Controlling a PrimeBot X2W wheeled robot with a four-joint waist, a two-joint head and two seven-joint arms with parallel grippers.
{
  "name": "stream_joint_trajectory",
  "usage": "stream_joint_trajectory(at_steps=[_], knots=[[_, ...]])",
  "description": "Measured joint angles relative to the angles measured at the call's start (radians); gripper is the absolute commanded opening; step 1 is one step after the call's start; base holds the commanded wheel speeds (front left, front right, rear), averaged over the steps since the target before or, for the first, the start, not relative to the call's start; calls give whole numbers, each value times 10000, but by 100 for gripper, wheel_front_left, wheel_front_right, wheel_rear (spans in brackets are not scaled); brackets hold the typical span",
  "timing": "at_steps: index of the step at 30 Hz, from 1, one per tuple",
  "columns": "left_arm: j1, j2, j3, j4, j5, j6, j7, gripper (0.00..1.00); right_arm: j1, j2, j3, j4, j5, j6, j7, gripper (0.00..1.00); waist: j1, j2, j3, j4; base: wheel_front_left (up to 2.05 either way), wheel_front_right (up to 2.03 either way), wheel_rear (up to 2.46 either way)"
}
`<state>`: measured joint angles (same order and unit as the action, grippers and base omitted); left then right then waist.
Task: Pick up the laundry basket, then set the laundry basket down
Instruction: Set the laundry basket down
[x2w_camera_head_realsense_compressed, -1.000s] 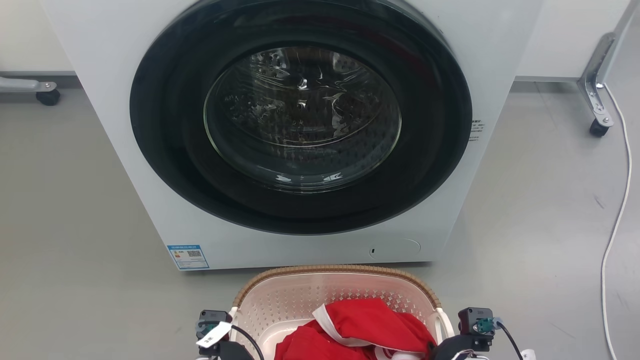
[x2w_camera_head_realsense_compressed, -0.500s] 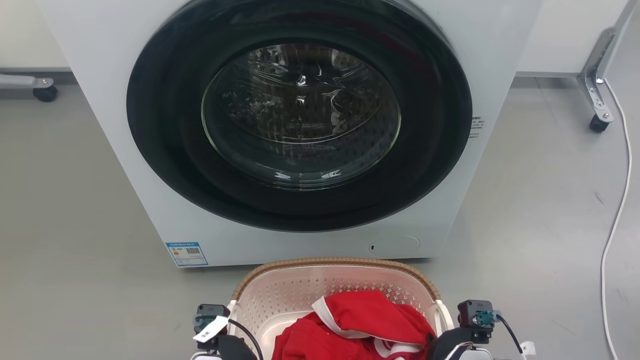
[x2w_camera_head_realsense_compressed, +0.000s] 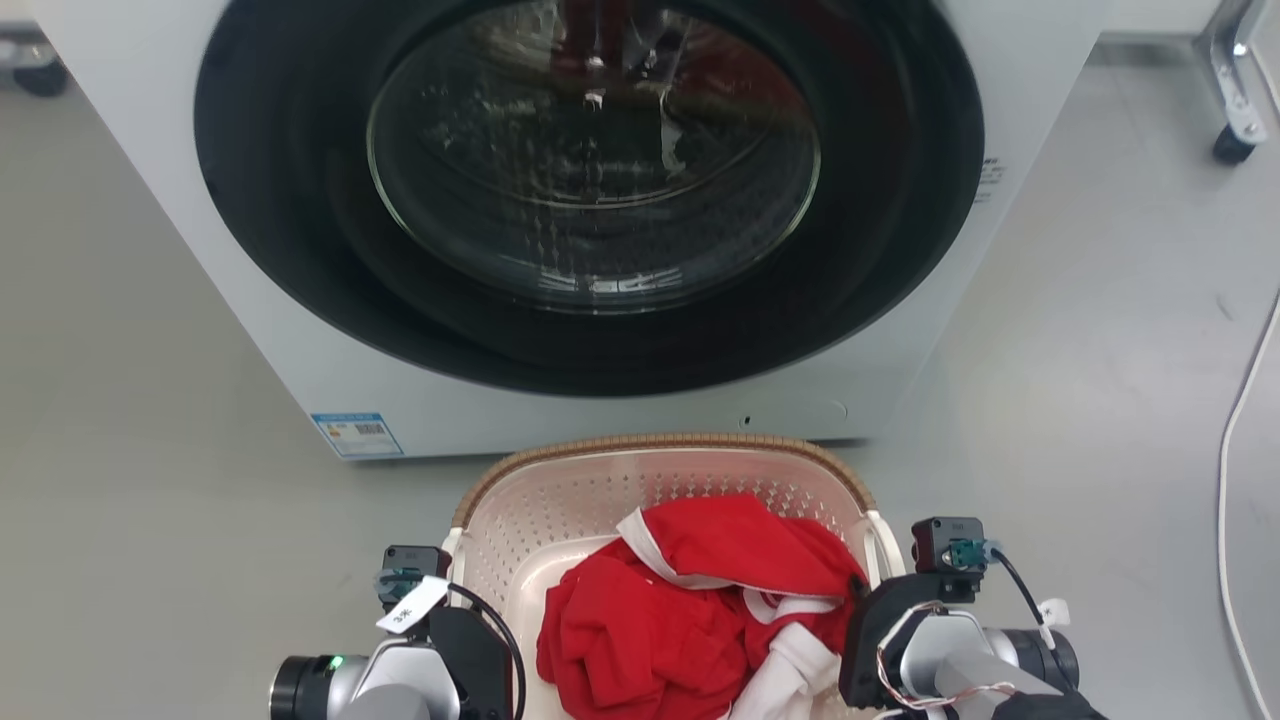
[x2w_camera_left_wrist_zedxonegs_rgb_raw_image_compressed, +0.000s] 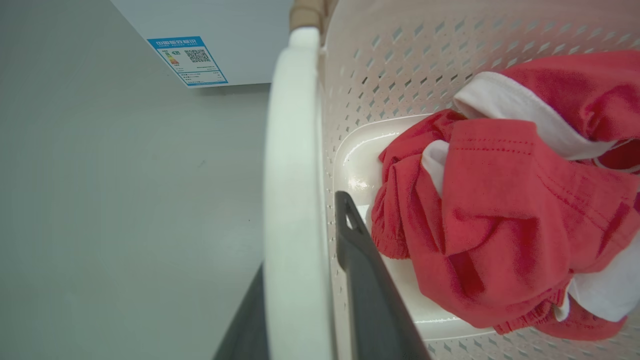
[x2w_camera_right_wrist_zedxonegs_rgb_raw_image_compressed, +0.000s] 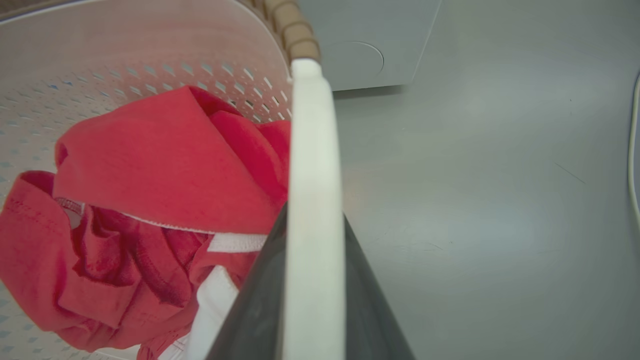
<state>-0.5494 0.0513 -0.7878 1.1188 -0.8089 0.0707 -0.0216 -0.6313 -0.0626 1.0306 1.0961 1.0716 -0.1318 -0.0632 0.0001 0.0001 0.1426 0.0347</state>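
Observation:
The laundry basket (x2w_camera_head_realsense_compressed: 660, 444), cream and perforated with a brown woven-look rim, sits at the bottom centre of the head view, just in front of the washing machine. Red and white clothes (x2w_camera_head_realsense_compressed: 690, 600) fill it. My left gripper (x2w_camera_head_realsense_compressed: 468, 645) is at its left white handle (x2w_camera_left_wrist_zedxonegs_rgb_raw_image_compressed: 295, 165). The left wrist view has a dark finger (x2w_camera_left_wrist_zedxonegs_rgb_raw_image_compressed: 367, 285) inside the wall and one outside, shut on that handle. My right gripper (x2w_camera_head_realsense_compressed: 868, 618) is shut on the right handle (x2w_camera_right_wrist_zedxonegs_rgb_raw_image_compressed: 312, 165), a dark finger (x2w_camera_right_wrist_zedxonegs_rgb_raw_image_compressed: 260, 300) on each side. Whether the basket rests on the floor I cannot tell.
The white washing machine (x2w_camera_head_realsense_compressed: 150, 200) with its closed round dark door (x2w_camera_head_realsense_compressed: 590, 180) stands right behind the basket. A blue label (x2w_camera_head_realsense_compressed: 357, 434) marks its lower left corner. A white cable (x2w_camera_head_realsense_compressed: 1235, 450) runs down the grey floor at right, below a frame's caster (x2w_camera_head_realsense_compressed: 1230, 150).
The head camera has tilted down and moved closer, so the washer looks bigger and more of both arms shows. Both grippers stay on the basket's handles.

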Motion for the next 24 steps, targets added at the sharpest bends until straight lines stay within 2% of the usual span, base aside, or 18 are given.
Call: stream_joint_trajectory(at_steps=[24], knots=[[-1823, 4, 169, 197, 27, 173, -596, 0, -2296, -42, 293, 221, -447, -2, -125, 0, 2, 1, 3308, 10, 0, 0, 0]])
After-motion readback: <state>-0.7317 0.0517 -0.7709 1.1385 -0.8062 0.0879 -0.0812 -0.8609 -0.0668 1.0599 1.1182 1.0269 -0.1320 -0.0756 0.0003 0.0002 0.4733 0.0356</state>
